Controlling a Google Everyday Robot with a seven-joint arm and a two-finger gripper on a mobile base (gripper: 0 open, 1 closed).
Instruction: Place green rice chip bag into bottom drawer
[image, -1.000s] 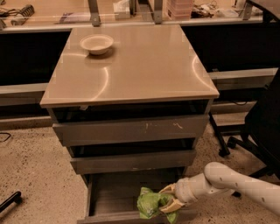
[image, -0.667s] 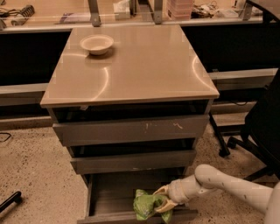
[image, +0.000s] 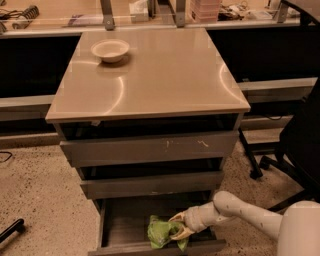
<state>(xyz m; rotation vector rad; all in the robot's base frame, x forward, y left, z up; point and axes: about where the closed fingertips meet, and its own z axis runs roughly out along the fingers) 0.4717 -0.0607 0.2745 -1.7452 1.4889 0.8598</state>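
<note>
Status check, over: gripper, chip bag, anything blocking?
Gripper inside the open grey metal bottom drawer, clamped on crumpled lime-green foil chip bag. Bag low in drawer. No obstruction seen.

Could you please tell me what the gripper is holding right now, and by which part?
The gripper holds the green rice chip bag by its right end, with a finger above and one below it, inside the open bottom drawer.

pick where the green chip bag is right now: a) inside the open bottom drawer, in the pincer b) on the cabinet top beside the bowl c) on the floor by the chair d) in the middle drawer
A: the green rice chip bag lies low inside the open bottom drawer with the pincer closed around its right side, and only the cream bowl sits on the cabinet top.
</note>
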